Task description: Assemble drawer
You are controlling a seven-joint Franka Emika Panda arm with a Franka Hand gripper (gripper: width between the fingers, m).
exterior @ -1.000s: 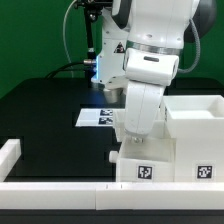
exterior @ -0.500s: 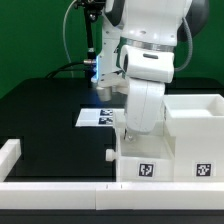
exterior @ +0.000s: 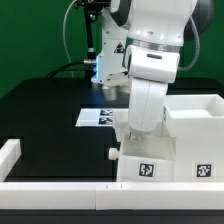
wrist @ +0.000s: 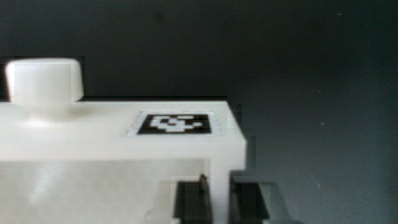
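Arm (exterior: 152, 75) holding still, above small tray (exterior: 133, 160).

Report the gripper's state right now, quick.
Gripper: fingers nearly together, with a thin pale strip between them, at the small tray. They appear clamped on its wall.

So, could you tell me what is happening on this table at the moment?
The Panda arm hangs low over a small white tray, beside the large housing on the exterior view's right. In the wrist view its pincer sits at the tray's wall near a tag and the round knob; it appears to grip the wall.
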